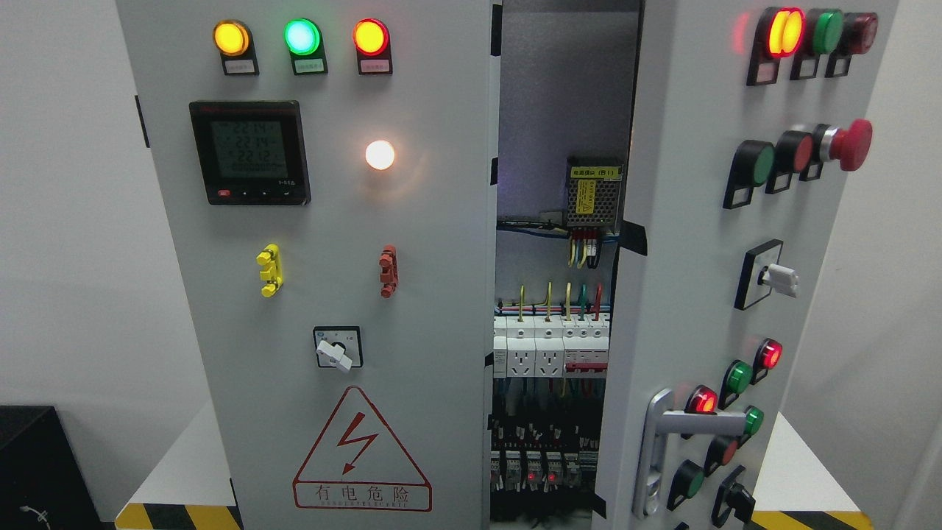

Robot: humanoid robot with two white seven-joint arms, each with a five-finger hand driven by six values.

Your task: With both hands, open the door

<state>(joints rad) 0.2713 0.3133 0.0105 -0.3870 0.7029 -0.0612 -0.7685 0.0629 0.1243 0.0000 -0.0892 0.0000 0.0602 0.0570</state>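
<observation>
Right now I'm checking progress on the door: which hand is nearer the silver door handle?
Neither left nor right can be named: no hand or arm shows in the head view. The silver handle sits low on the right door, which already stands ajar.

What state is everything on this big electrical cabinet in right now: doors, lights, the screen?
Right door: swung partly open, wiring visible behind.
Left door: closed.
Door handle: free, nothing gripping it.
Three top lamps: lit orange, green, red.
White lamp: lit.
Meter screen: on, showing digits.
Robot hands: out of view.
</observation>
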